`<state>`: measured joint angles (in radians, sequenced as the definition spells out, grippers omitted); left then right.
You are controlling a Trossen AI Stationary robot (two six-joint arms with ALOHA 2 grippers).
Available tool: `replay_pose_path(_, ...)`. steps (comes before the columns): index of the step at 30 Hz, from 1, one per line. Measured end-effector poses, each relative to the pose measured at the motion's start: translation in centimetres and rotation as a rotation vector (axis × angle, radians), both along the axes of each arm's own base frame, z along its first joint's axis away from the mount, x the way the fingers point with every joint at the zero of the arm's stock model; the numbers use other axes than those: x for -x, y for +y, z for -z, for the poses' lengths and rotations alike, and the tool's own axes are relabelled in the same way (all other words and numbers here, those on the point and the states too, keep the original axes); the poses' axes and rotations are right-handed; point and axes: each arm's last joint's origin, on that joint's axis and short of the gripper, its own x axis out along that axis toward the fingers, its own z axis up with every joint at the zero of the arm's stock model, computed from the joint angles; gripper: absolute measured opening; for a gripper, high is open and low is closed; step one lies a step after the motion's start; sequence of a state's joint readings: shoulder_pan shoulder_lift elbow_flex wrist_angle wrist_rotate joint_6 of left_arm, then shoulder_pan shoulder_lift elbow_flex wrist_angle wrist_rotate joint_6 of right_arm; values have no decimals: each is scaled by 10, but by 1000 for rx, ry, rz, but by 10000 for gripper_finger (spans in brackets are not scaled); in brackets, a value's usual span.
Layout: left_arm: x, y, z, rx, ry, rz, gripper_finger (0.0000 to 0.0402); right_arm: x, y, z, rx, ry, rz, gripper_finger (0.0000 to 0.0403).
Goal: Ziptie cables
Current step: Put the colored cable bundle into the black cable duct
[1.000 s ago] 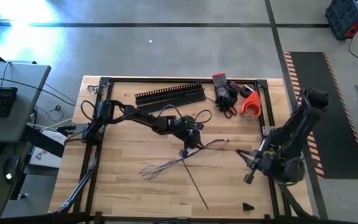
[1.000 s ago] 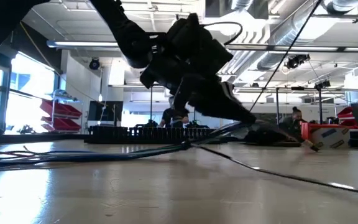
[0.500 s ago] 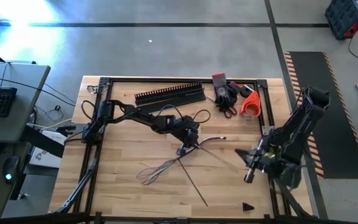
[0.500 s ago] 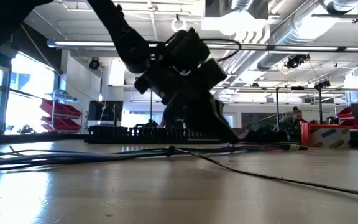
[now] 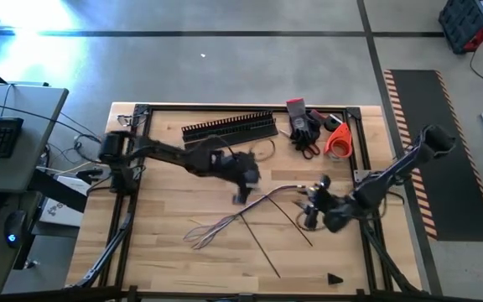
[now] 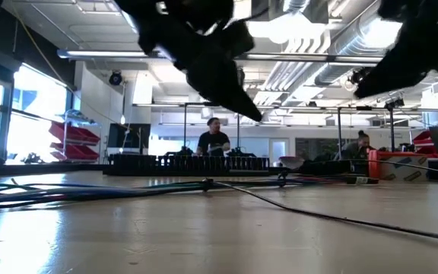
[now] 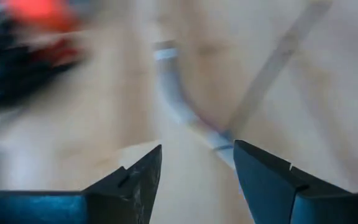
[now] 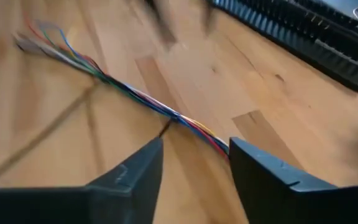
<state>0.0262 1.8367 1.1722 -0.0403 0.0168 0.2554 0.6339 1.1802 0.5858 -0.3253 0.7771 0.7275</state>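
From above, the cables (image 5: pixel 241 215) lie on the tabletop (image 5: pixel 166 252) near the middle of the frame. The left gripper (image 5: pixel 241 186) hangs just above them, fingers apart, holding nothing. The right gripper (image 5: pixel 311 208) sits at their right end, fingers apart too. The black duct (image 5: pixel 230 127) lies higher up.

From low down, the cables (image 6: pixel 128 188) rest flat.

The right wrist view shows the cables (image 8: pixel 135 96) past the fingers (image 8: pixel 129 180).
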Motion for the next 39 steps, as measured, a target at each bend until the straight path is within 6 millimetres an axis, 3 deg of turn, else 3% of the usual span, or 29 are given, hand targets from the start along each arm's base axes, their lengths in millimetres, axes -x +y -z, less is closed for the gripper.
replay_pose_path(5,40,70,-7,-4,-108,-256,165,-21,-16,11,79,94,-33,205)
replay_pose_path(11,83,153,17,19,-93,-438,172,-37,-34,21,162,182,-79,212)
replay_pose_path(15,99,183,33,67,-46,-470,179,-46,-51,21,154,205,-121,209)
replay_pose_path(23,104,196,74,74,91,-500,181,-57,-70,17,121,183,-194,209)
replay_pose_path(27,99,192,77,19,115,-506,149,-57,-71,17,122,185,-195,209)
replay_pose_path(33,96,182,63,-99,138,-497,23,-57,-70,17,108,178,-185,209)
replay_pose_path(39,99,167,24,-188,94,-497,3,-56,-69,18,85,181,-172,209)
